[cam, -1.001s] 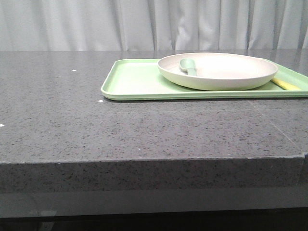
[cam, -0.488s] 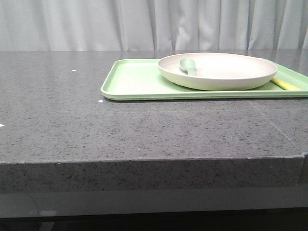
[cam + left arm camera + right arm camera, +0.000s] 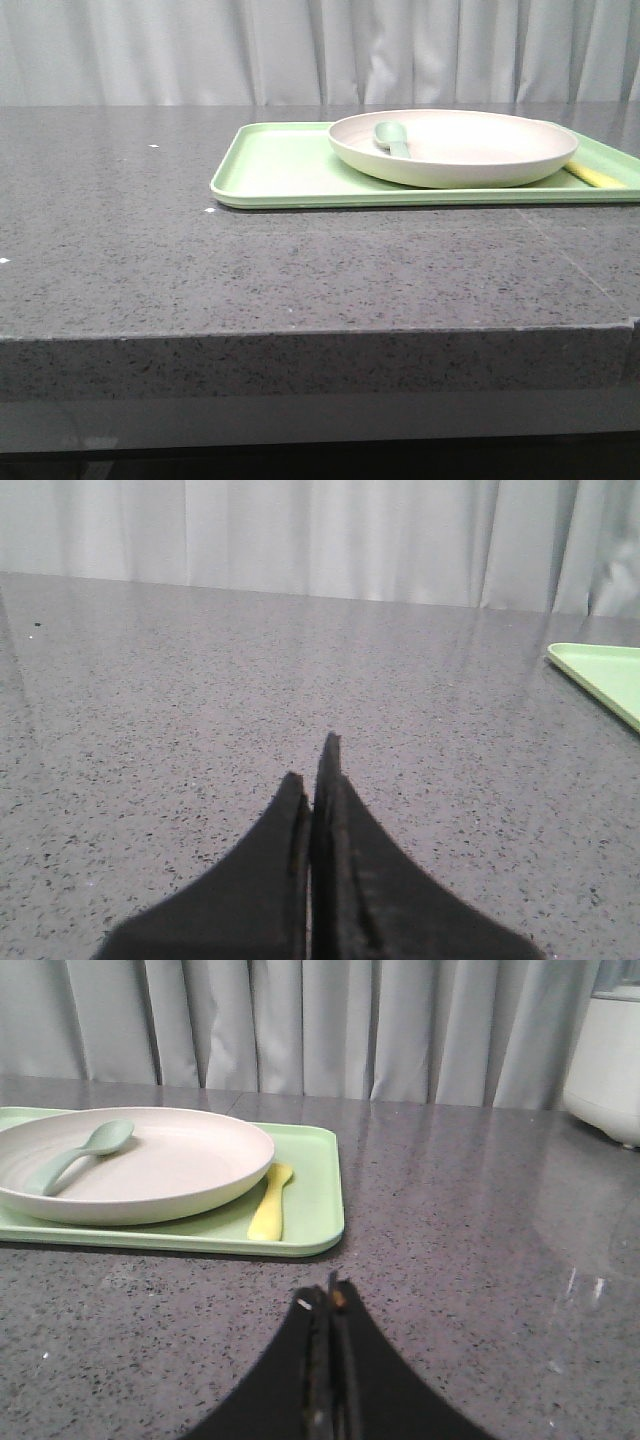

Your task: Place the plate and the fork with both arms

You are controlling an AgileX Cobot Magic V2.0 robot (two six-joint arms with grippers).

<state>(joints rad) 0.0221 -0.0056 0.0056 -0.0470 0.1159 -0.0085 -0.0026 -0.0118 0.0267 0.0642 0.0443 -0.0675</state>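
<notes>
The cream-white plate [image 3: 452, 147] sits on a light-green tray [image 3: 280, 172] at the back right of the grey table; it also shows in the right wrist view [image 3: 150, 1163]. A teal-green spoon [image 3: 391, 139] lies in the plate. The pale-yellow fork [image 3: 271, 1203] lies on the tray beside the plate's right side; only its end [image 3: 594, 176] shows in the front view. My left gripper [image 3: 312, 765] is shut and empty over bare table, left of the tray's corner [image 3: 600, 672]. My right gripper [image 3: 328, 1295] is shut and empty, just before the tray's near edge. Neither gripper shows in the front view.
A white appliance [image 3: 606, 1060] stands at the back right in the right wrist view. Grey curtains [image 3: 320, 50] hang behind the table. The table's front edge [image 3: 300, 335] runs across the front view.
</notes>
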